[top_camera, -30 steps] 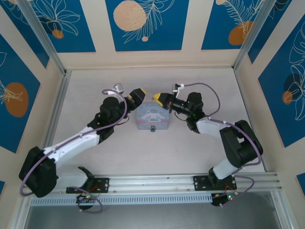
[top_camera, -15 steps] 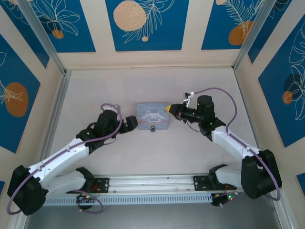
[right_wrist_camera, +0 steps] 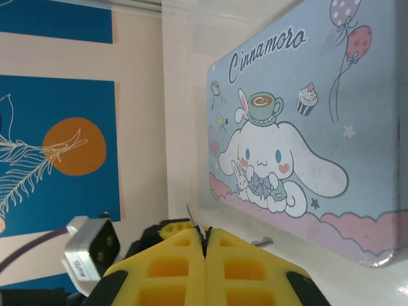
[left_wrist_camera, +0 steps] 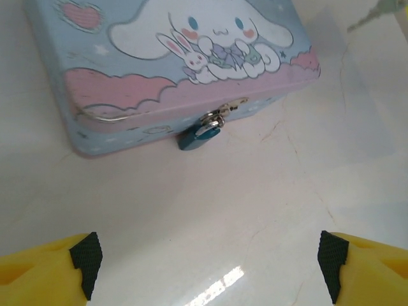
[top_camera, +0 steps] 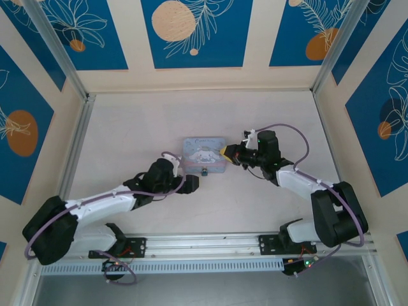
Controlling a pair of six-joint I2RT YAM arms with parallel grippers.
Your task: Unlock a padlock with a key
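The tiny teal padlock (left_wrist_camera: pixel 199 135) hangs from the hasp on the front wall of the pale blue cartoon tin (left_wrist_camera: pixel 185 57), and shows in the top view as the padlock (top_camera: pixel 204 172). My left gripper (left_wrist_camera: pixel 207 268) is open wide, a short way in front of it, nothing between its yellow fingers (left_wrist_camera: pixel 38 271); from above the left gripper (top_camera: pixel 191 183) lies at the tin's front left. My right gripper (right_wrist_camera: pixel 205 234) is shut on the key (right_wrist_camera: pixel 190 212), a thin metal sliver poking out between the fingertips. The right gripper (top_camera: pixel 224 153) is at the right end of the tin (top_camera: pixel 204 155).
The tin sits mid-table on a pale, glossy surface (top_camera: pixel 255 204). Blue-and-cream patterned walls (top_camera: pixel 191 32) enclose the back and sides. A metal rail (top_camera: pixel 204 245) carrying both arm bases runs along the near edge.
My left arm has swung from the tin's far left corner round to its front, facing the padlock. My right gripper moved from the far right corner to the tin's right end, staying shut.
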